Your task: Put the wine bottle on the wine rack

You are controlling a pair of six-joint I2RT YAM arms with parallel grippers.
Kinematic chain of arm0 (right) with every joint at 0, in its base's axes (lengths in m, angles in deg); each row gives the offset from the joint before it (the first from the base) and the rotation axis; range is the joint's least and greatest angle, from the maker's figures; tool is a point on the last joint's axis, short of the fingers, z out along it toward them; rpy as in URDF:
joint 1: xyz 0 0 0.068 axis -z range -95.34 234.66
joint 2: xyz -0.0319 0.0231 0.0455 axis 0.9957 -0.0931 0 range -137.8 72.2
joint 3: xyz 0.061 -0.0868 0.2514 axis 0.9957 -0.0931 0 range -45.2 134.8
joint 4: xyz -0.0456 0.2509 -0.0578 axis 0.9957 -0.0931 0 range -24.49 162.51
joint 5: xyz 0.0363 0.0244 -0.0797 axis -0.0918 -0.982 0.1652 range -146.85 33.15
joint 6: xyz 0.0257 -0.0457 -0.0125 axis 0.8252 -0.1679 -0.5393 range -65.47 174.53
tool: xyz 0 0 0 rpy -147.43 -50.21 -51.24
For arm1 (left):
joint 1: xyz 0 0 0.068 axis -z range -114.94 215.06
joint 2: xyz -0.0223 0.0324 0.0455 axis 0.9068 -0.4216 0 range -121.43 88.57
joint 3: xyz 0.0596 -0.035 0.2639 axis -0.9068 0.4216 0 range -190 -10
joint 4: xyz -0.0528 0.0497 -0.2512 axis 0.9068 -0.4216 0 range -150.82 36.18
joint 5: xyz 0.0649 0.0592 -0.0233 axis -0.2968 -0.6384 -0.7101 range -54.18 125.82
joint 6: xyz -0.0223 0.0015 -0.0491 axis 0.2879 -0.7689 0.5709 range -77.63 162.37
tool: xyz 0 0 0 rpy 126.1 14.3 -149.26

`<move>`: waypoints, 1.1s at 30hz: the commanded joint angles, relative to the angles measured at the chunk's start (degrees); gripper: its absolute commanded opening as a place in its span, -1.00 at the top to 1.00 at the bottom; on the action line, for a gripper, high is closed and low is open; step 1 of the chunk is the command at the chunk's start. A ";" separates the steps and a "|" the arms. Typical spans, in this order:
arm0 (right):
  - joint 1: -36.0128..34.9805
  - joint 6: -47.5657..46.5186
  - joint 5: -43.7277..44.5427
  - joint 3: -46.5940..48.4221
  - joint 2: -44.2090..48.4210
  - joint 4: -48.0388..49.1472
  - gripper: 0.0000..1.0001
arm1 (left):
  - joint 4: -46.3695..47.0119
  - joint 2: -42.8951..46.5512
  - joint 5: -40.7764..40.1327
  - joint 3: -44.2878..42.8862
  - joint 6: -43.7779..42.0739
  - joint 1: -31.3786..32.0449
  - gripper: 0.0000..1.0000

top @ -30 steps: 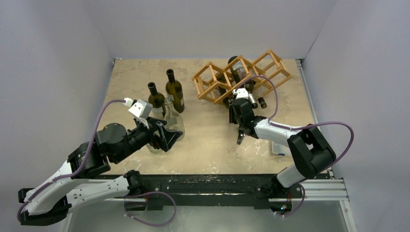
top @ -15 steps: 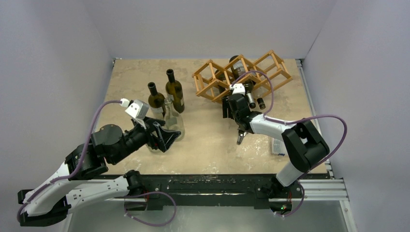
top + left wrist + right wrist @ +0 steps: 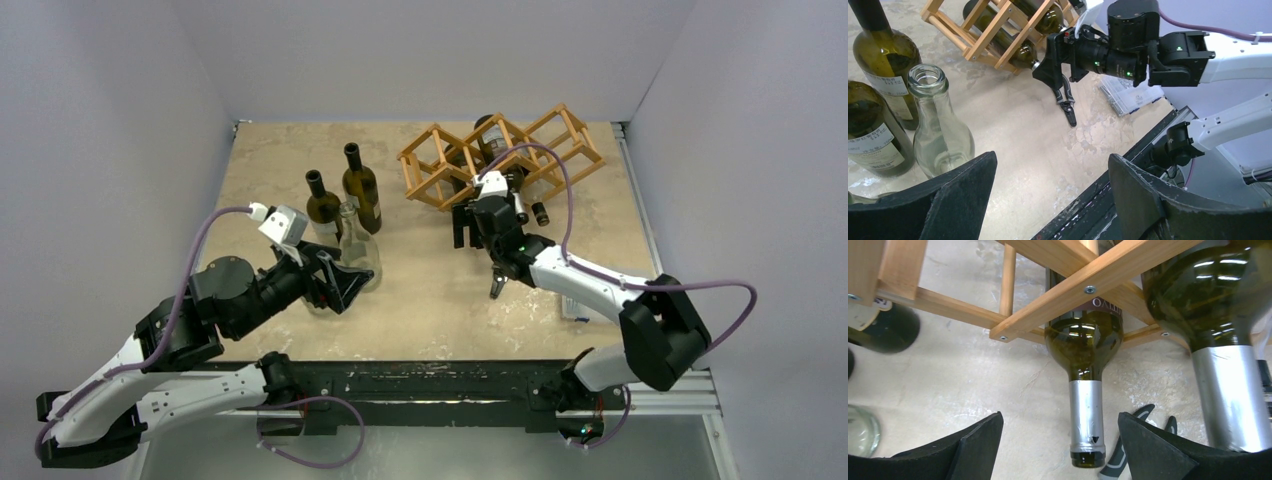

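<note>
The wooden wine rack (image 3: 416, 147) stands at the back right of the table. Two dark green wine bottles lie in its cells. One wine bottle (image 3: 1085, 347) has its silver-foiled neck pointing between the fingers of my right gripper (image 3: 1059, 415). That gripper is open and touches nothing. The second racked bottle (image 3: 1208, 295) lies to its right. From above, the right gripper (image 3: 480, 198) sits at the rack's front edge. My left gripper (image 3: 1052, 155) is open and empty, beside a clear glass bottle (image 3: 940, 130).
Two dark green bottles (image 3: 323, 205) (image 3: 361, 190) stand upright at centre left, with the clear bottle (image 3: 362, 250) in front of them. A black-handled tool (image 3: 497, 285) lies under the right arm. A clear plastic box (image 3: 577, 305) sits near the front right edge.
My right gripper has opened and let go of the racked bottle's neck, and its elbow has swung out to the right. The left arm drew back slightly, then stayed still.
</note>
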 commanded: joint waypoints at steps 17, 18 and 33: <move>-4.85 -1.86 -31.46 8.46 13.47 7.49 -0.89 | -4.91 3.37 -5.34 -7.25 -3.14 0.29 -0.67; -6.03 -1.86 -31.02 9.92 12.19 7.45 -0.89 | -5.67 3.94 -5.86 -7.41 -2.94 0.29 -0.67; -18.99 2.72 -19.88 31.09 -4.80 2.74 -0.85 | -14.18 10.73 -13.74 -8.94 -1.86 0.30 -0.69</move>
